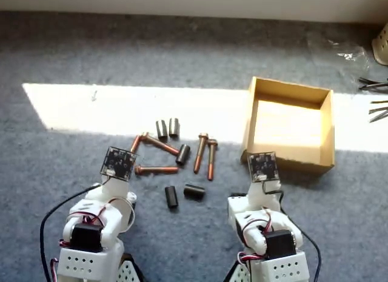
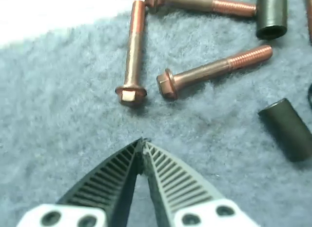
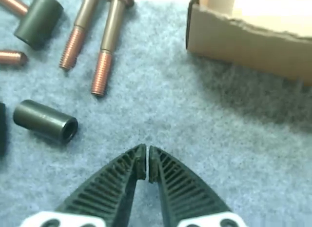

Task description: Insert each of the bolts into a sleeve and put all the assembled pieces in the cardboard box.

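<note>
Loosely, five copper bolts (image 1: 156,170) and five dark sleeves (image 1: 194,191) are scattered on the grey carpet (image 1: 327,215) between the arms, with the cardboard box (image 1: 290,91) set beside the right one. The left gripper (image 2: 143,149) and right gripper (image 3: 147,156) are held closed on nothing, over the carpet.

No writing to read on this table.

From where I stand, the plain brown cardboard box (image 1: 290,88), the copper-coloured flanged bolts (image 2: 132,51) and the dark cylindrical metal sleeves (image 3: 45,121) bear no lettering or numbers. The small square circuit boards (image 1: 119,162) on the arms' wrists carry specks too tiny to make out.
</note>
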You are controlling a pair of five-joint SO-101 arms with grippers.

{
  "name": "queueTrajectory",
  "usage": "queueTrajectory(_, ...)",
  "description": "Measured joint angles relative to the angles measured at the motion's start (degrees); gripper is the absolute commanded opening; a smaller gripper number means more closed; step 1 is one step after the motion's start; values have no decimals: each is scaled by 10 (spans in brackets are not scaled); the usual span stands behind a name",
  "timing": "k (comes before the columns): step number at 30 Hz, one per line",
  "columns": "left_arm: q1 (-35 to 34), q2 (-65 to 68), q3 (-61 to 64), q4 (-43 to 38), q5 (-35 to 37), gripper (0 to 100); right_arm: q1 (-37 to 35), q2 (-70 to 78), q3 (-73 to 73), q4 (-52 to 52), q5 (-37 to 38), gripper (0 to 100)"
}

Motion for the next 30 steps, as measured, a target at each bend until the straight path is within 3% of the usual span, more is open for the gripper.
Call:
queueTrajectory(2,0,0,0,-5,-43,7,0,0,0,-15,0,19)
queueTrajectory(6,-11,0,-24,-7,-62,7,0,0,0,-49,22,20)
queueTrajectory(12,-88,-2,-105,-7,-65,8,4,0,0,-76,225,20)
queueTrajectory(14,-113,-3,-131,-7,-65,8,4,0,0,-76,258,19)
queueTrajectory(23,-127,-6,-189,-7,-66,7,41,0,-6,-33,240,21)
queueTrajectory(30,-127,-3,-204,-7,-38,8,113,-6,-94,34,319,21)
